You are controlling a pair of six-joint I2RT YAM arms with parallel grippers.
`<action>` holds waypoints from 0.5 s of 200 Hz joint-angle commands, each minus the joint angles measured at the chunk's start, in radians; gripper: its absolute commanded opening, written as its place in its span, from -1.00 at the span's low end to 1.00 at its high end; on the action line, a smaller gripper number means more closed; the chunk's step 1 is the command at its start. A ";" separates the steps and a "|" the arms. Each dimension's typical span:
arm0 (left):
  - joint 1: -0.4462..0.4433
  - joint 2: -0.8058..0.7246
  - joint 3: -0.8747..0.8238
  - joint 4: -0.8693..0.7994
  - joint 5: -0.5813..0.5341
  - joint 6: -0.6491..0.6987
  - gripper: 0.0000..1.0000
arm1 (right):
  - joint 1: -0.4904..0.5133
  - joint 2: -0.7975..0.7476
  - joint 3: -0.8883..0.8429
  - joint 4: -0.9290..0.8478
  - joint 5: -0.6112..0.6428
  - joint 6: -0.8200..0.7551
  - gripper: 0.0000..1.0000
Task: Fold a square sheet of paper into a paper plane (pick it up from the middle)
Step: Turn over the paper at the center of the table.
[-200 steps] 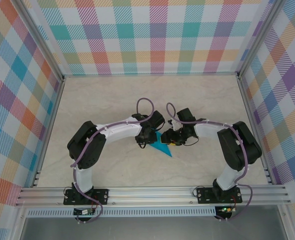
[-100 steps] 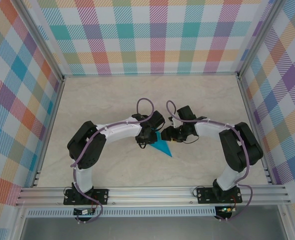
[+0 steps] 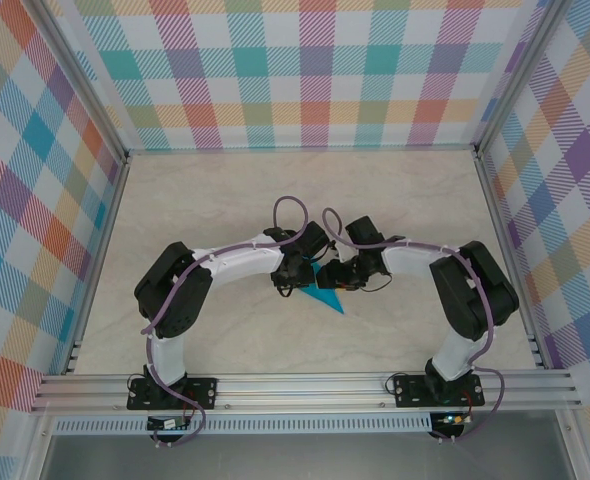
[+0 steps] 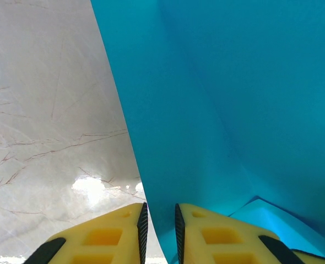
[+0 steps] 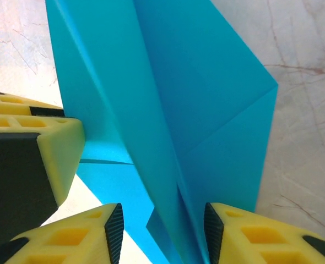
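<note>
1. The left arm (image 3: 230, 262) reaches in from the left side of the desk (image 3: 205, 200) toward its centre.
2. The left gripper (image 4: 160, 212) is closed on the paper plane (image 4: 234, 99). In the left wrist view its two yellow fingers (image 4: 107, 236) stand almost together. A thin edge of the teal-blue paper passes down through the narrow slot between the black pads.
3. From that grip the paper rises ahead of the left gripper and spreads to its right as a broad, smooth teal surface. A small folded corner lies just right of the right-hand finger. Bare marbled desk lies to the left of the gripper.
4. In the top view the paper plane sits between the two grippers. Its pointed end extends past them toward the near edge of the desk, and it lies flat there.
5. The right gripper (image 5: 163, 212) faces the left gripper across the paper. Its jaws stand apart, one on each side of a raised crease of the paper plane.
   - The right-hand pad is touching or just beside the folded ridge.
   - The left-hand pad is clear of the ridge, with a flap of the paper visible in the gap.
   - Nothing is clamped.
6. A yellow finger of the left gripper shows to the left of the right gripper, against the paper's far edge.
7. The right arm (image 3: 465, 290) curves in from the right side of the desk.
</note>
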 commanded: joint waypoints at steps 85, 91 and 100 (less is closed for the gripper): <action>-0.005 -0.123 -0.088 0.099 0.024 -0.011 -0.55 | 0.066 0.032 0.058 -0.073 0.160 -0.055 -0.77; -0.005 -0.150 -0.107 0.112 0.016 -0.020 -0.54 | 0.069 0.025 0.063 -0.081 0.171 -0.052 -0.80; -0.006 -0.195 -0.134 0.123 -0.003 -0.029 -0.52 | 0.071 0.011 0.073 -0.093 0.191 -0.044 -0.84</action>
